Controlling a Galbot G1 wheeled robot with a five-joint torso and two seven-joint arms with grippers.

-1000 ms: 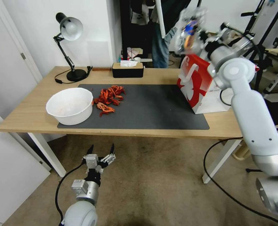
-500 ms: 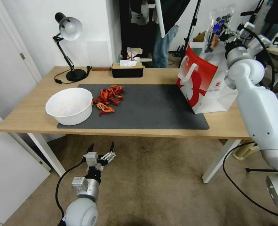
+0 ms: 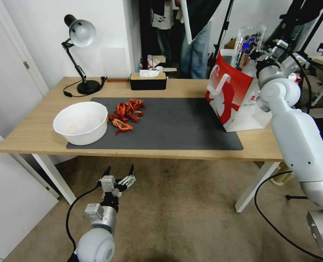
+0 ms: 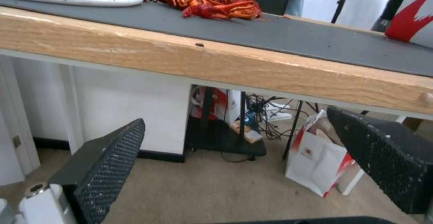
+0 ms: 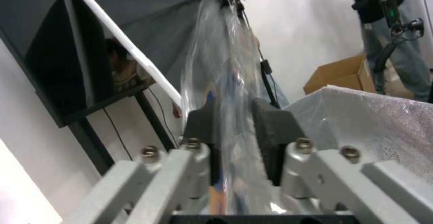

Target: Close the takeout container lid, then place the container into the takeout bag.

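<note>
- Even, soft indoor light fills the room; shadows under the desk (image 3: 30, 142) are faint.
- The head view bends straight lines at its edges, fisheye-like.
- Through the right wrist camera the takeout container (image 5: 228, 82) is smeared and glary, and the bright wall behind washes out.
- The left wrist view is soft, its close pads (image 4: 108, 170) blurred.

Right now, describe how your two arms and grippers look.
Both arms have glossy white shells with silver-grey joints and trailing black cables. The left gripper has metal linkages and black dimple-textured fingers. The right gripper has pale grey bolted links and dark pads.
</note>
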